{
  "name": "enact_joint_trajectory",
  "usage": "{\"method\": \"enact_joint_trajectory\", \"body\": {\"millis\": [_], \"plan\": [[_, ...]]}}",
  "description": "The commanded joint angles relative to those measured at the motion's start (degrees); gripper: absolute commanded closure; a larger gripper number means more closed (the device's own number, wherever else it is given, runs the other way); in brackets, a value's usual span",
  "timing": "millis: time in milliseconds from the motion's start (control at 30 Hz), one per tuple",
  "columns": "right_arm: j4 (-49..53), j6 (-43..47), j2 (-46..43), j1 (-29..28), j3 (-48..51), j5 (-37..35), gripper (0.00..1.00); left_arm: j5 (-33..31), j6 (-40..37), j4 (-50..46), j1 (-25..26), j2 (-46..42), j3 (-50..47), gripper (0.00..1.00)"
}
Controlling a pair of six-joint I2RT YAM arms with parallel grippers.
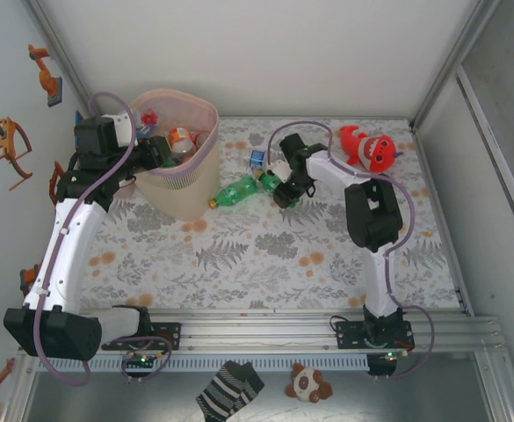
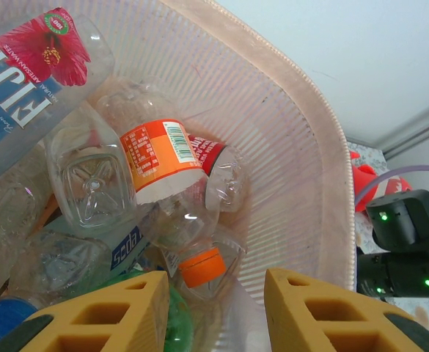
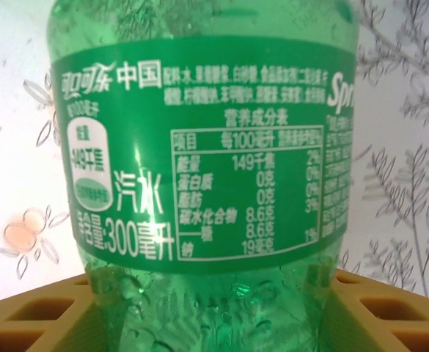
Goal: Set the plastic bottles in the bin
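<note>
A green plastic bottle [image 1: 239, 190] with an orange cap lies on the floral table just right of the bin [image 1: 184, 186]. My right gripper [image 1: 279, 188] is at a second green bottle, to the right of that one. In the right wrist view this second bottle [image 3: 207, 147] sits between the yellow fingers [image 3: 45, 312], which press on both its sides. My left gripper [image 1: 163, 149] hangs over the pale pink bin [image 2: 291, 147], open with nothing between its fingers [image 2: 104, 312]. Below it, several bottles lie in the bin, among them a Fiji bottle [image 2: 31, 81] and an orange-labelled one [image 2: 159, 158].
A small bottle with a blue label [image 1: 257, 158] lies behind the green ones. A red plush toy [image 1: 369, 148] sits at the back right of the table. A striped sock [image 1: 228, 390] and a small plush [image 1: 308, 383] lie below the front rail.
</note>
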State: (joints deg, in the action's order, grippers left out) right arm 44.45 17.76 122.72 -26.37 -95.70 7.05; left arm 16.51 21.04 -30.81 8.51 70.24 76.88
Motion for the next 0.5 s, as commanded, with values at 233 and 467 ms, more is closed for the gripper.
{"method": "enact_joint_trajectory", "body": {"millis": [233,467], "plan": [[-6.2,-8.61,-18.46,-0.17,14.78,1.81,0.5,7.8,1.84,2.56,-0.07,-0.58,-1.09,0.6],[-9.27,-12.42,-30.31,-1.61,20.08,3.27,0.51,17.8,2.8,11.1,0.01,-0.37,-2.16,0.56]]}}
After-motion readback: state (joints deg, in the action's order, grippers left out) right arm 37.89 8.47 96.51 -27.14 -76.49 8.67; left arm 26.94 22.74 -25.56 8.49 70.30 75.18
